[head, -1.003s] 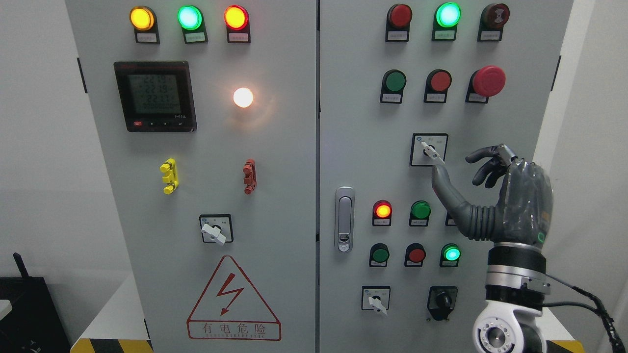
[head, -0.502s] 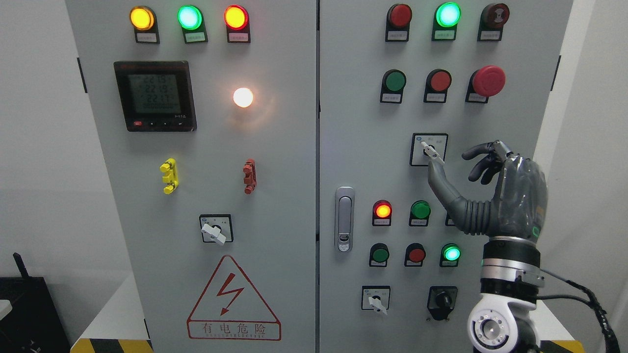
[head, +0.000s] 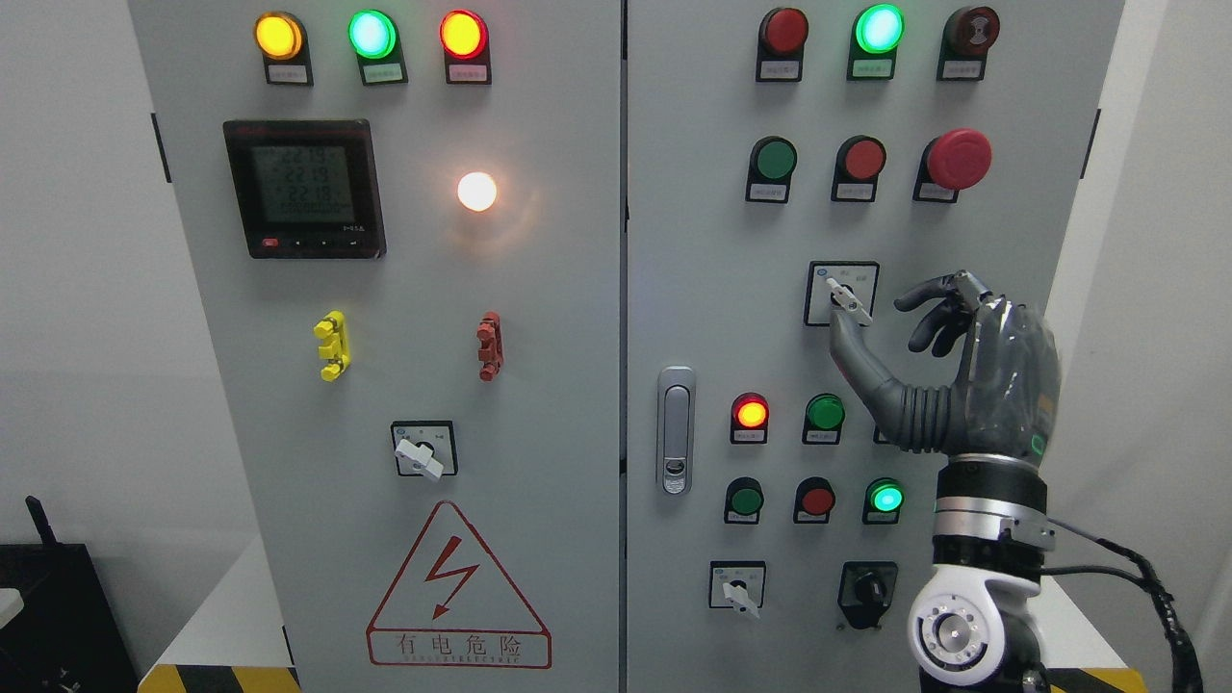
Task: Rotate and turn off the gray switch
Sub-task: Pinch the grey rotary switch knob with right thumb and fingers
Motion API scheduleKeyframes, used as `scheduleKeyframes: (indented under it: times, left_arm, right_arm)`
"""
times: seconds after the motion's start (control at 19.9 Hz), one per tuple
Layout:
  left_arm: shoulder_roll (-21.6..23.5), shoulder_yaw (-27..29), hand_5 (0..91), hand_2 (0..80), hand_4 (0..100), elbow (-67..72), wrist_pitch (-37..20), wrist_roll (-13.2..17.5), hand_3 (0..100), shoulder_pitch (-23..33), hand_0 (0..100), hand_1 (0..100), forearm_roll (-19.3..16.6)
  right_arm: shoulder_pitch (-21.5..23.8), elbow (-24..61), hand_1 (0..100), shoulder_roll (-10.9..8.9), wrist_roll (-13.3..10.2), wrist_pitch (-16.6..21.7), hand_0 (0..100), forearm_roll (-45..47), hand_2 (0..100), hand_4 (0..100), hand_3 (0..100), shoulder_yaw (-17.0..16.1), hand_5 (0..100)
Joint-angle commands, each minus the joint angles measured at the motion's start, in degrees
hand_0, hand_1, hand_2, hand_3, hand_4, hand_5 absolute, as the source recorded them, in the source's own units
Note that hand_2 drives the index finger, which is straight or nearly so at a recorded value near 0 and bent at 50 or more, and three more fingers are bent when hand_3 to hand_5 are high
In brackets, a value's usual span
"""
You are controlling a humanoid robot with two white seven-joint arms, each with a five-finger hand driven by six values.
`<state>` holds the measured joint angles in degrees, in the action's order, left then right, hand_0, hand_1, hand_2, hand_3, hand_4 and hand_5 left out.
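Change: the right hand [head: 962,371] had shifted up and to the left across the earlier frames, its thumb closing in on the gray switch [head: 847,298].
Gray switch: it sat in a black-framed square plate on the right door of the control cabinet [head: 674,289], below the row of green, red and mushroom-headed buttons; its pale lever pointed down and to the right.
Right hand: the arm rose from the lower right edge, the dark hand upright before the right door.
Fingers: the thumb reached up-left, its tip just below the lever's lower end, touching or nearly so; the other fingers were curled loosely to the right of the switch plate, apart from the thumb and clamped on nothing.
Lamps near the hand: a lit orange lamp [head: 751,413] and a green button [head: 825,412] lay just left of the thumb's base.
Left door: the meter display [head: 304,188] glowed and the white lamp [head: 476,191] was lit.
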<state>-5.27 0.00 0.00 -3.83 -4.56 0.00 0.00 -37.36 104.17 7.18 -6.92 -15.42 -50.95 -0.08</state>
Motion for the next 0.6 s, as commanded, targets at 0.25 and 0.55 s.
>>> scheduleKeyframes:
  times: [0.25, 0.55]
  left_arm:
    - [0.00, 0.44, 0.0, 0.0, 0, -1.49, -0.03, -0.01, 0, -0.53, 12, 39, 1.05]
    - [0.00, 0.44, 0.0, 0.0, 0, -1.49, 0.05, -0.01, 0, -0.53, 12, 39, 1.14]
  right_arm:
    - [-0.52, -2.13, 48, 0.21, 0.16, 0.04, 5, -0.03, 58, 90, 87, 2.19, 100]
    - [-0.87, -2.48, 48, 0.12, 0.07, 0.04, 6, -0.03, 58, 91, 87, 2.46, 100]
